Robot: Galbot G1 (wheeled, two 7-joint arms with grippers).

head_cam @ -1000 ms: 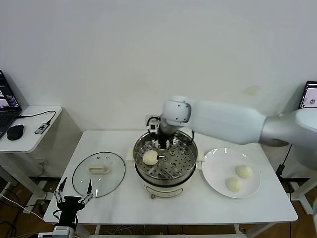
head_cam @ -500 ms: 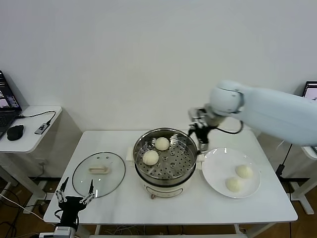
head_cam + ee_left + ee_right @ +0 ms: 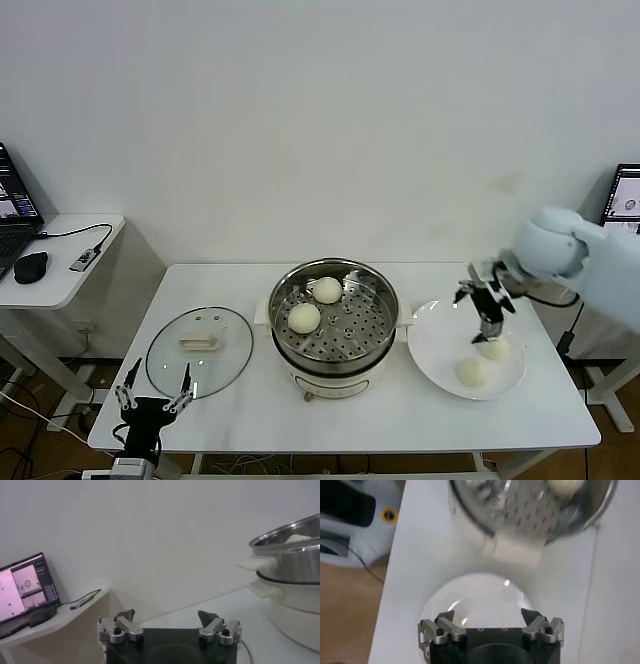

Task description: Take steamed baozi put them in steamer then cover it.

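Note:
The steamer [image 3: 352, 326] stands mid-table with two steamed baozi on its perforated tray, one at the back [image 3: 327, 290] and one at the left [image 3: 304, 318]. Two more baozi [image 3: 493, 348] [image 3: 472, 372] lie on the white plate [image 3: 438, 345] to its right. My right gripper [image 3: 487, 318] hangs open and empty high above the plate's far side. In the right wrist view the right gripper [image 3: 489, 616] is over the plate [image 3: 480, 592], with the steamer [image 3: 520, 510] beyond. My left gripper [image 3: 152, 400] is parked open above table height by the table's front left corner.
A glass lid [image 3: 225, 355] with a cream handle lies flat on the table left of the steamer. A side desk [image 3: 70, 270] with a laptop and mouse stands further left. The left wrist view shows the steamer's side [image 3: 292, 565] and that laptop [image 3: 25, 590].
My right arm swung from over the steamer to the right and down, ending above the plate. A second baozi is left in the steamer. The left arm stayed put.

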